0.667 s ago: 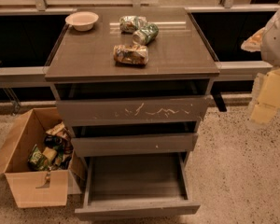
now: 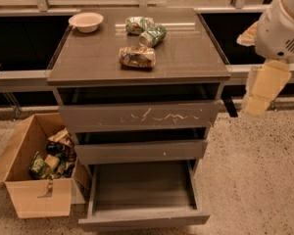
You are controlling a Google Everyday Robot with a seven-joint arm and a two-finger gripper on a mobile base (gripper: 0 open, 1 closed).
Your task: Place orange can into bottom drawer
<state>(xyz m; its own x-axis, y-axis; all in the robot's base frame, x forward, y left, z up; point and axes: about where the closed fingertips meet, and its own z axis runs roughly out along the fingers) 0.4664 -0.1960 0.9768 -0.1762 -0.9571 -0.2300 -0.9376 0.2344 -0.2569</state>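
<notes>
The orange can [image 2: 137,57] lies on its side on top of the grey-brown cabinet [image 2: 186,62], near the middle front. The bottom drawer [image 2: 142,190] is pulled out and I see nothing inside it. My gripper [image 2: 257,102] hangs beside the cabinet's right edge, higher than the cabinet top, under the white arm housing [image 2: 284,23]. It is well to the right of the can and higher than it, and holds nothing that I can see.
Two green cans [image 2: 147,29] lie at the back of the cabinet top, and a pale bowl [image 2: 86,21] sits at the back left. The scratched top drawer [image 2: 142,115] and the middle drawer [image 2: 142,151] stand slightly out. A cardboard box [image 2: 36,195] of packets stands on the floor to the left.
The arm and gripper have shifted a little left, closer to the cabinet's right edge. The can and drawers have not moved.
</notes>
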